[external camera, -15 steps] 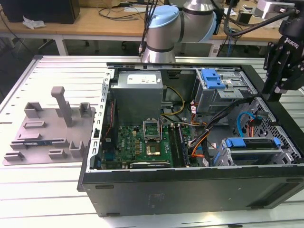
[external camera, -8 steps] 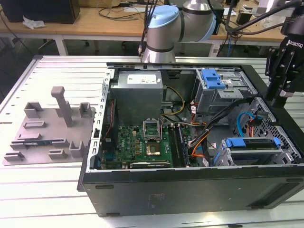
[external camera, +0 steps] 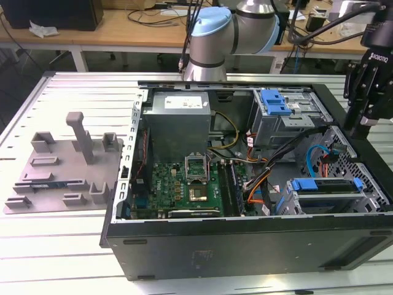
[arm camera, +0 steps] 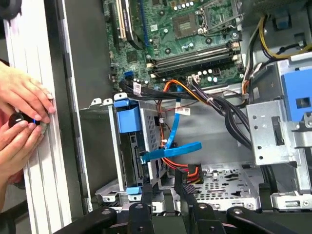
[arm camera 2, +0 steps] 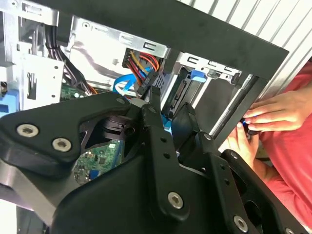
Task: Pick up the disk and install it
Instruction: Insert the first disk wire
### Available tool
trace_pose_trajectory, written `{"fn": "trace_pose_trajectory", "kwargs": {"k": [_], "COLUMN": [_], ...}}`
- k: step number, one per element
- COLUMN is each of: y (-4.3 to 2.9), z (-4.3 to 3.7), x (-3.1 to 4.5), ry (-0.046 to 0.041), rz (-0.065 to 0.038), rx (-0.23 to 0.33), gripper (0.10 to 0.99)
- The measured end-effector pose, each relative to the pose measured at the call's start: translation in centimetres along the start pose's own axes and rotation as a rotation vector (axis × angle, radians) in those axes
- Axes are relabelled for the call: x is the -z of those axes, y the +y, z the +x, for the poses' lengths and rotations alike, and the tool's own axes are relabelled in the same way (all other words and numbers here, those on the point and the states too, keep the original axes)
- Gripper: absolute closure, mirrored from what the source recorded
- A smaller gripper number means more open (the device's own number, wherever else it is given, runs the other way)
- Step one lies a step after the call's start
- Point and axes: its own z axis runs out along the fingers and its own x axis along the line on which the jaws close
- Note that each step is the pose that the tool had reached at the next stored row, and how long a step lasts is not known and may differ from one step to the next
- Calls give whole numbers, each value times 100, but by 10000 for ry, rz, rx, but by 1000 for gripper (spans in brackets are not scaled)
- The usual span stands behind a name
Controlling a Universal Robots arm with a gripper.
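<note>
The disk (external camera: 322, 185) sits slotted in the metal drive cage (external camera: 368, 196) at the case's near corner on the exterior view's right. Its bright blue carrier frame shows along the edge. The first wrist view shows the same blue frame end (arm camera: 128, 121) in the cage, with a blue cable beside it. My gripper (external camera: 356, 126) hangs above the case's wall on the exterior view's right, behind the cage. In both wrist views the black fingers (arm camera: 147, 187) stand apart, and the gripper (arm camera: 163, 183) (arm camera 2: 168, 116) holds nothing.
The open computer case (external camera: 245, 246) lies on a slatted metal table, with its motherboard (external camera: 184, 184), power supply (external camera: 178, 120) and a second blue latch (external camera: 274, 101) showing. A grey fixture plate (external camera: 61, 166) lies on the exterior view's left. A person's hands (arm camera: 22, 112) rest at the table edge beside the case.
</note>
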Motion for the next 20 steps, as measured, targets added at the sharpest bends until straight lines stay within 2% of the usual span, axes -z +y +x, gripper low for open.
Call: {"fn": "trace_pose_trajectory", "kwargs": {"k": [2, 6, 7, 9, 11, 12, 15, 20], "y": [0, 12, 15, 30, 33, 33, 20, 11], "z": [-7, -53, -76, -178, -200, -211, -225, -253], "x": [-10, -63, -78, -127, -141, -148, -162, -193], "ry": [-15, -17, -15, -12, 44, 122, 234, 350], "rz": [51, 32, 29, 21, 23, 29, 23, -14], "rx": [-143, -285, -297, -324, -353, -385, -503, -722], "gripper": [722, 722, 722, 722, 722, 722, 722, 722]}}
